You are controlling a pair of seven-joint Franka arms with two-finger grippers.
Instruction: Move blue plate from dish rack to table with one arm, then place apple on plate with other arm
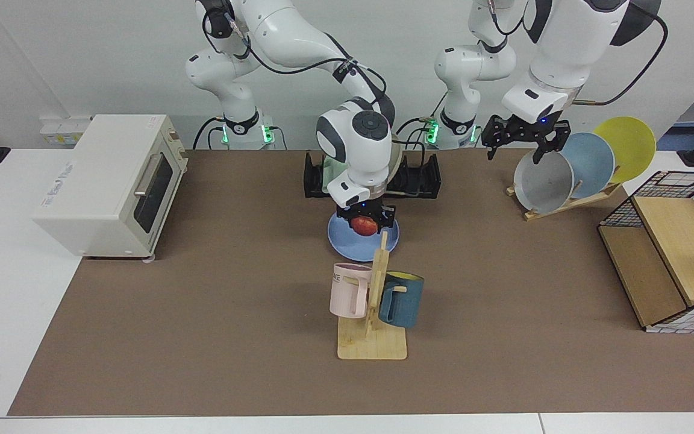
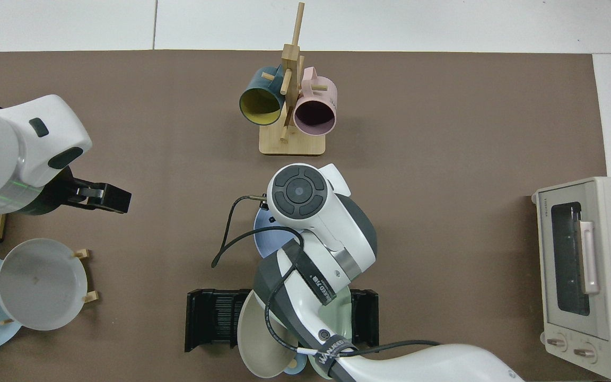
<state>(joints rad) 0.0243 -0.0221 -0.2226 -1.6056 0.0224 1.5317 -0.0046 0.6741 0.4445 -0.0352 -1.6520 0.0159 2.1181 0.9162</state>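
The blue plate (image 1: 346, 242) lies flat on the table's brown mat (image 1: 202, 313), just in front of the black dish rack (image 1: 422, 178). My right gripper (image 1: 365, 222) hangs low over the plate's middle, shut on the red apple (image 1: 364, 227). I cannot tell whether the apple touches the plate. In the top view the right arm covers the apple and leaves only a sliver of the blue plate (image 2: 262, 239). My left gripper (image 1: 522, 144) is open and holds nothing, raised high over the mat beside the grey plate (image 1: 543, 181) on the wooden stand.
A wooden mug tree (image 1: 374, 301) with a pink and a teal mug stands close in front of the blue plate. The rack (image 2: 212, 318) holds a beige plate (image 2: 255, 339) and a green plate. A toaster oven (image 1: 106, 181) and a wire-and-wood crate (image 1: 666, 259) flank the mat.
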